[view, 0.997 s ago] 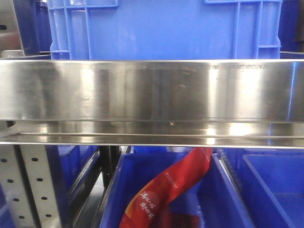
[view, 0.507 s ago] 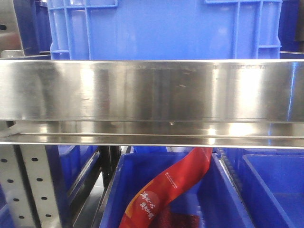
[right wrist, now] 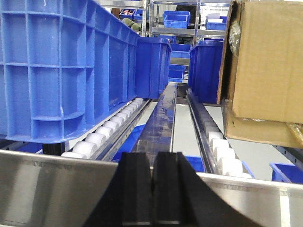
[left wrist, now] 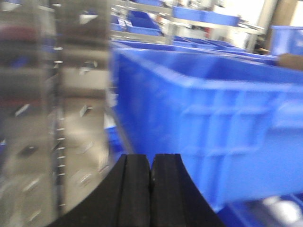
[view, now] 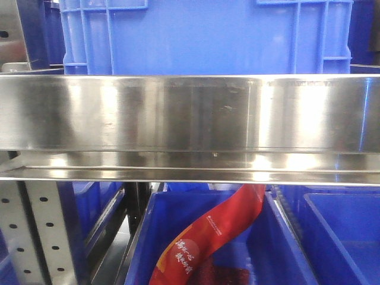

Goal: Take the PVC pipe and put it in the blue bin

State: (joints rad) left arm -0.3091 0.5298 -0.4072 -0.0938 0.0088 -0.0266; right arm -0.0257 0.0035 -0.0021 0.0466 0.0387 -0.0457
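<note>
The PVC pipe is not seen in any view, so its direction from either set of jaws, and the lie of its long axis, cannot be told; which arm is nearer to it cannot be judged either.

On the left, the left gripper (left wrist: pixel 150 189) is shown with its black pads pressed together and nothing held between them. A large blue crate (left wrist: pixel 213 132) lies ahead and to its right, and a blurred perforated steel upright (left wrist: pixel 52 118) stands to its left.

In the front view, a steel shelf rail (view: pixel 190 113) runs across the frame, with a blue bin (view: pixel 202 35) resting above it and a lower blue bin (view: pixel 279 249) beneath, in which a red packet (view: pixel 208 237) lies slanted.

On the right, the right gripper (right wrist: pixel 151 198) is likewise closed and empty, just behind a steel rail (right wrist: pixel 42 182). A roller track (right wrist: pixel 109 127) runs away beneath a tall blue bin (right wrist: pixel 61 66), and a cardboard box (right wrist: pixel 265 66) sits to the far right.

A search for the pipe is judged to be the step in hand.
</note>
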